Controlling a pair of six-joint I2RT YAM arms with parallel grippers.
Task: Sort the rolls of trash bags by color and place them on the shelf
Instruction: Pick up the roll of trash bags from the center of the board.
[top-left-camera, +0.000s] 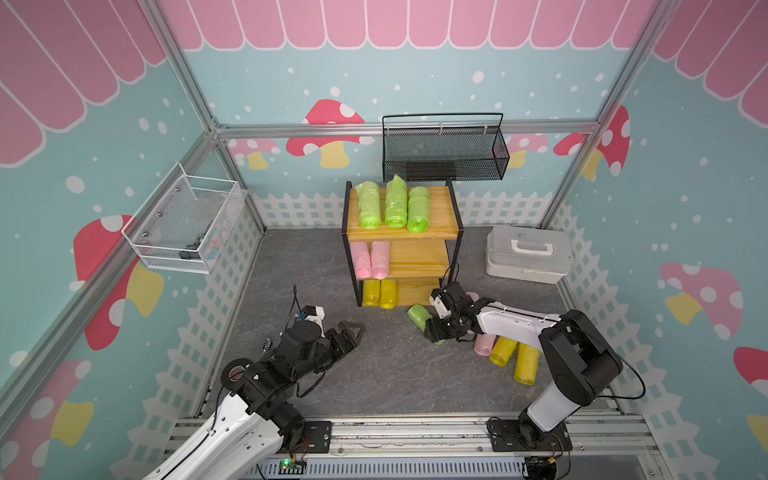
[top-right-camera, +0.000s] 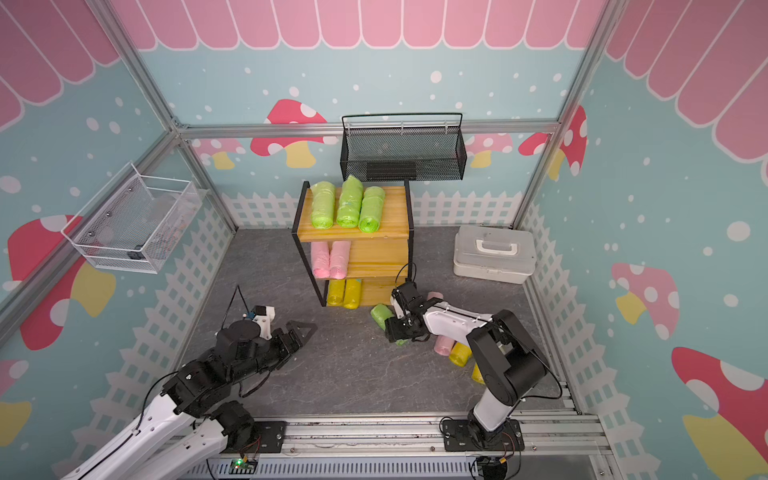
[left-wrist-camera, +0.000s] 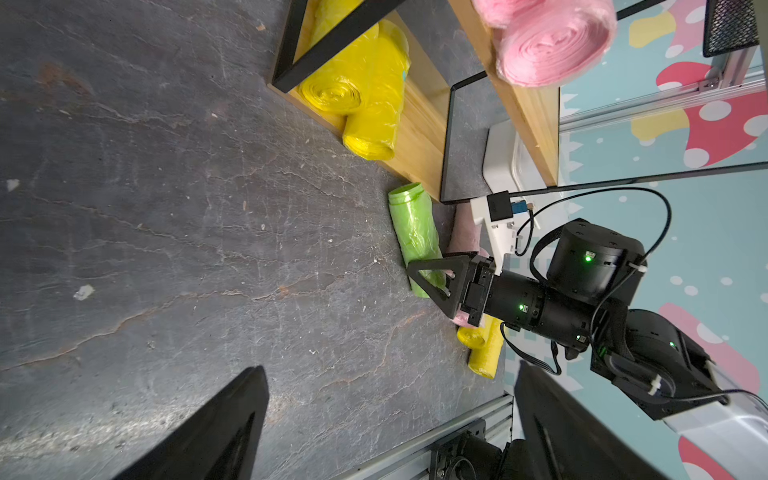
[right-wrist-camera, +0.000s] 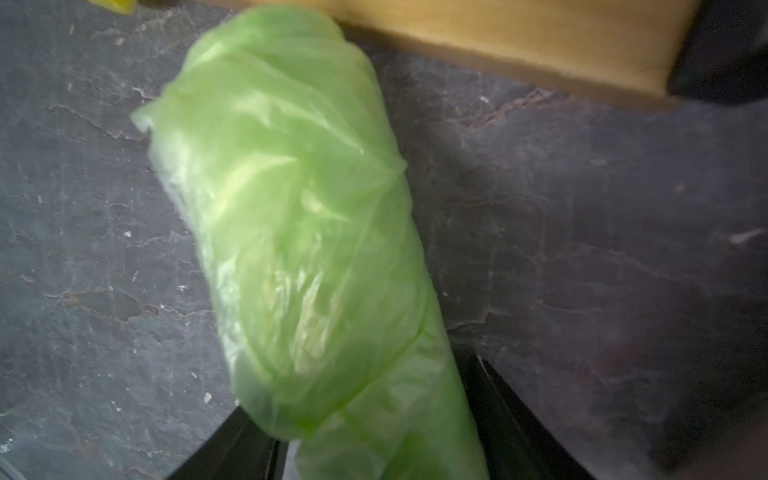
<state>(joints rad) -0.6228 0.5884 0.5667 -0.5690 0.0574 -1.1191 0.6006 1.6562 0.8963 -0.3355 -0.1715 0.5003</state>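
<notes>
The shelf (top-left-camera: 440, 216) holds three green rolls (top-left-camera: 395, 203) on top, two pink rolls (top-left-camera: 370, 259) on the middle board and two yellow rolls (top-left-camera: 379, 293) at the bottom. One more green roll (top-left-camera: 419, 316) (top-right-camera: 381, 315) (left-wrist-camera: 415, 237) (right-wrist-camera: 299, 232) lies on the floor beside the shelf's foot. My right gripper (top-left-camera: 432, 332) (left-wrist-camera: 432, 278) (right-wrist-camera: 365, 415) is closing on its near end, one jaw on each side. Behind that arm lie two pink rolls (top-left-camera: 484, 343) and two yellow rolls (top-left-camera: 515, 357). My left gripper (top-left-camera: 353, 328) (left-wrist-camera: 390, 365) hovers open over bare floor, holding nothing.
A white lidded box (top-left-camera: 528, 253) sits at the back right. A black mesh basket (top-left-camera: 444, 149) hangs above the shelf, and a white wire basket (top-left-camera: 187, 224) hangs on the left wall. A metal rail (top-left-camera: 415, 432) runs along the front edge.
</notes>
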